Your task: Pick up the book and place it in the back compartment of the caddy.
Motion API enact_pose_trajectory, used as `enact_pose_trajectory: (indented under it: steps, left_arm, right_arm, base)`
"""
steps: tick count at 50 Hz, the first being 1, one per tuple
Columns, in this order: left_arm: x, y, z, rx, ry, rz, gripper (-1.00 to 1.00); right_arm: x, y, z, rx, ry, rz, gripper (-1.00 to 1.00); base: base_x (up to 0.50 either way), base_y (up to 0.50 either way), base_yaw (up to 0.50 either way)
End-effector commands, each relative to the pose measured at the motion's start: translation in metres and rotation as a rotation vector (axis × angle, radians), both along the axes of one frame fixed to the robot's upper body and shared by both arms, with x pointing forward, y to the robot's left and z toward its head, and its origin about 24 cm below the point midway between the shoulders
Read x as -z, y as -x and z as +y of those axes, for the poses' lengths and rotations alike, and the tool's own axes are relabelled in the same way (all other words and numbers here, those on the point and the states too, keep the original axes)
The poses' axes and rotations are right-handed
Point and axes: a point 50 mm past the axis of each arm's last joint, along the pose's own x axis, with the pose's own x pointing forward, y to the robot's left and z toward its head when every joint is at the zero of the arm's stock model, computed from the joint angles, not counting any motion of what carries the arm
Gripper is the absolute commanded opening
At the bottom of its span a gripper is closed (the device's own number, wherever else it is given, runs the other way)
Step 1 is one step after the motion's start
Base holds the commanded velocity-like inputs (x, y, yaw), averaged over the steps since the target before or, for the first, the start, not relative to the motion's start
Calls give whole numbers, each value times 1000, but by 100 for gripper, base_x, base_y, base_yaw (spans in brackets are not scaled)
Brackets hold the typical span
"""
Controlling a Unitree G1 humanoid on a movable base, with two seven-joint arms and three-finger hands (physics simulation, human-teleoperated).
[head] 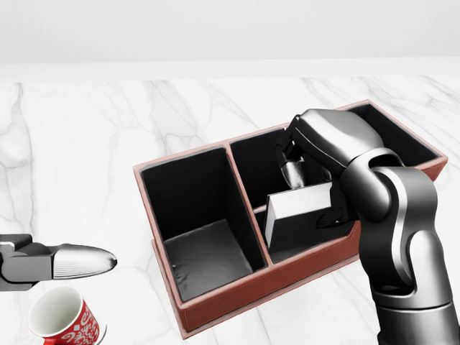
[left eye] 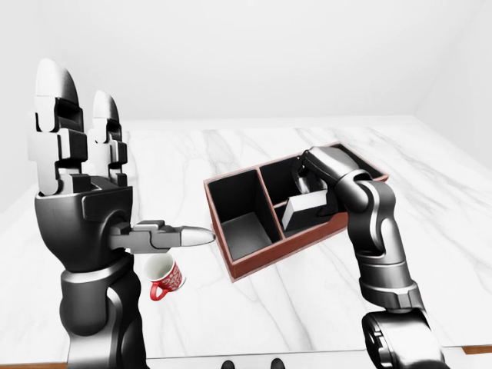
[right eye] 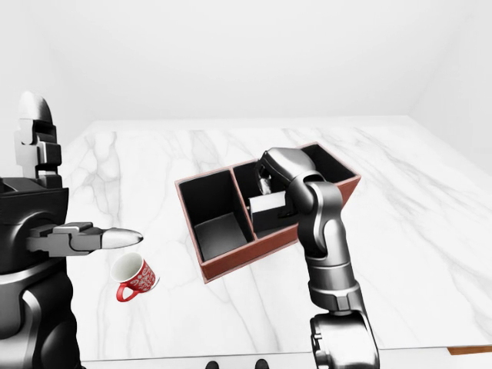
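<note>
A red-and-white mug [head: 65, 320] lies beside the red-brown, black-lined caddy [head: 215, 298]. The grey book [head: 298, 205] is grasped by the right hand [head: 305, 169] inside; the left hand [left eye: 81, 169] is spread.

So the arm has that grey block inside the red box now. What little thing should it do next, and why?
Probably keep hold, lift the book and shift it over the divider into the back compartment. The right hand holds the book tilted, at the front one of the smaller compartments on the right side of the caddy in the head view, so it is not yet in place. The left hand is raised, open and away from the caddy.
</note>
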Motion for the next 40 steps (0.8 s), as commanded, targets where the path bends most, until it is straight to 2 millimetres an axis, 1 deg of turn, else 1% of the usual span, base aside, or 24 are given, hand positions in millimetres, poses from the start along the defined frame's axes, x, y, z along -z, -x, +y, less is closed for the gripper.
enact_pose_trajectory:
  steps: [1, 23, 32, 40]
  left_arm:
    - [0, 1, 0, 1, -1, -3, 100]
    - [2, -1, -1, 0, -4, 13, 100]
    - [0, 0, -1, 0, -3, 2, 100]
    - [-1, 1, 0, 0, -1, -7, 100]
  right_arm:
    - [-2, -3, -2, 8, -2, 1, -100]
    - [-6, -8, -5, 10, -5, 7, -100]
    - [-7, -11, -2, 0, -7, 8, -100]
    - [-3, -15, -2, -2, -16, 37, -100]
  base:
    - [0, 0, 0]
    - [0, 0, 0]
    - [0, 0, 0]
    - [0, 0, 0]
